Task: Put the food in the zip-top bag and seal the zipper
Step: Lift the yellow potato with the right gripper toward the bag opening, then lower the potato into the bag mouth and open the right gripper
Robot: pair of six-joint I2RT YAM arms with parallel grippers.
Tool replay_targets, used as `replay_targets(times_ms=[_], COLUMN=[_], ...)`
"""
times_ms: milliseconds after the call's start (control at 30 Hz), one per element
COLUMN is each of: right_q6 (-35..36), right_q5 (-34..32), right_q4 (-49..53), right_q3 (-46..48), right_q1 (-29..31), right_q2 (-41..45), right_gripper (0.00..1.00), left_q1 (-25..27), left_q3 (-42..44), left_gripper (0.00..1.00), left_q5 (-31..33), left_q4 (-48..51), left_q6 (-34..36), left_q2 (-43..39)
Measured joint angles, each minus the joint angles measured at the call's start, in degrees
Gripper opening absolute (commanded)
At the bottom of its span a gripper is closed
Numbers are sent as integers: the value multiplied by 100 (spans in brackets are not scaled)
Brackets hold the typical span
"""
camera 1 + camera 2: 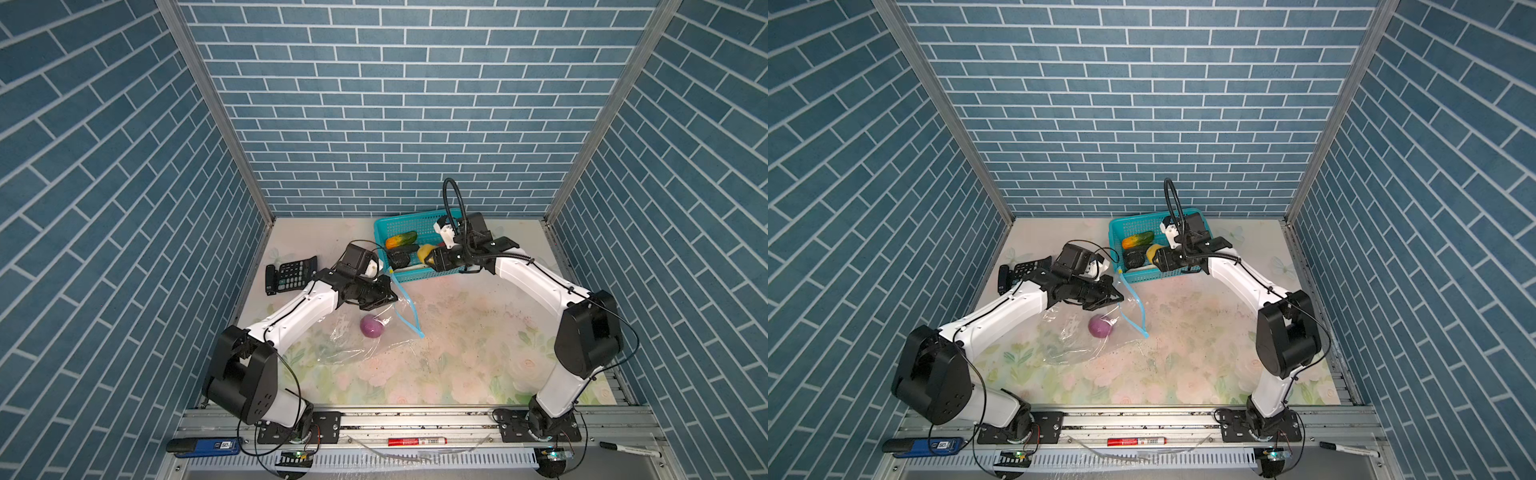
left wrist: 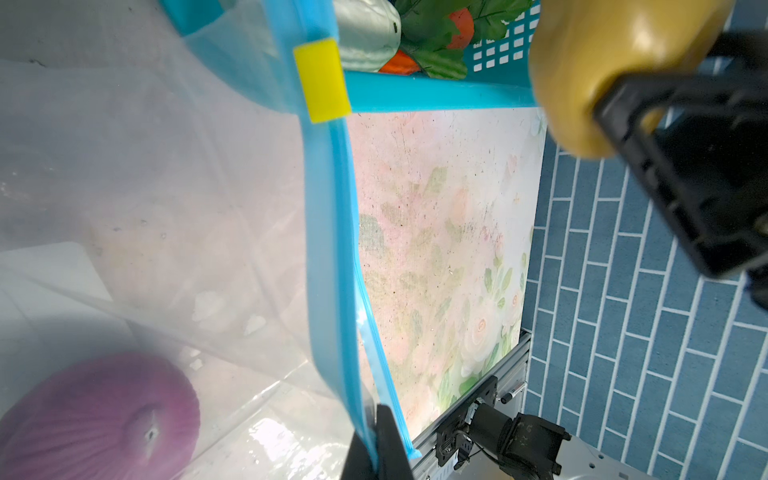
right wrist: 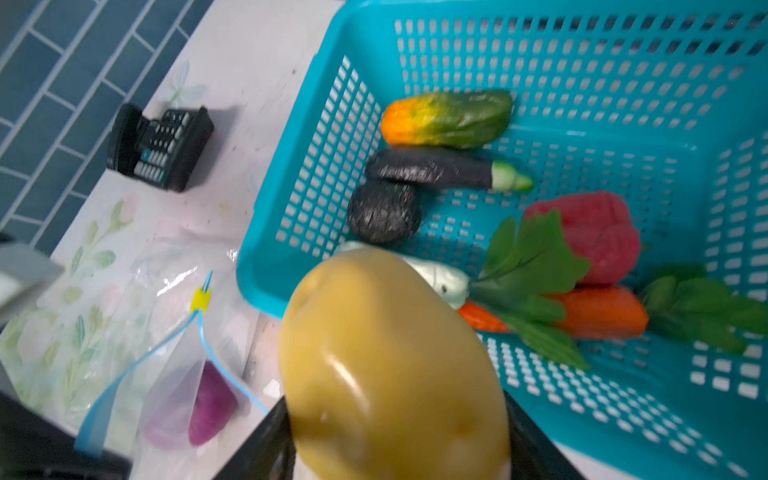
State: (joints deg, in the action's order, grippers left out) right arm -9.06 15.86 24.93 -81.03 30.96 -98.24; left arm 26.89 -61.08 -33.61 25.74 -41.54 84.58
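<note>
The clear zip-top bag [image 1: 353, 347] lies on the flowered mat with the purple onion [image 1: 371, 326] inside it. My left gripper [image 2: 380, 453] is shut on the bag's light-blue zipper [image 2: 328, 249] and holds that edge up, so the mouth gapes. The yellow slider [image 2: 321, 80] sits at the end near the basket. My right gripper [image 3: 395, 449] is shut on the yellow fruit [image 3: 390, 365], held above the front rim of the teal basket [image 1: 386, 226]. In the basket lie the cucumber-like piece [image 3: 446, 118], eggplant [image 3: 432, 168], red piece [image 3: 594, 237] and carrot [image 3: 598, 311].
A dark round fruit [image 3: 384, 212] and a pale piece [image 3: 440, 280] also lie in the basket. A black desk telephone sits at the mat's far left. A red marker [image 1: 417, 441] and a blue tool [image 1: 203, 446] rest on the front rail.
</note>
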Motion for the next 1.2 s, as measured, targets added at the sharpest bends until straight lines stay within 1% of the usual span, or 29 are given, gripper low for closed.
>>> replay_targets(times_ms=[167,433,700,1200], right_q6=[-24,-122,-173,-319], right_q5=[153,520,820,1115], right_q4=[-2,20,-11,-179], right_q3=[745,1073,1102,1211], right_q1=[199,426,704,975], right_q2=[533,905,896,341], right_gripper=[54,54,54,54], left_q1=[0,0,0,22], left_q3=[0,-7,-7,-7], left_gripper=[0,0,0,0], left_q5=[-31,-59,-57,-57], left_q4=[-44,-74,-79,-98], left_q6=[0,-2,-2,-61], left_q2=[0,0,-11,-111])
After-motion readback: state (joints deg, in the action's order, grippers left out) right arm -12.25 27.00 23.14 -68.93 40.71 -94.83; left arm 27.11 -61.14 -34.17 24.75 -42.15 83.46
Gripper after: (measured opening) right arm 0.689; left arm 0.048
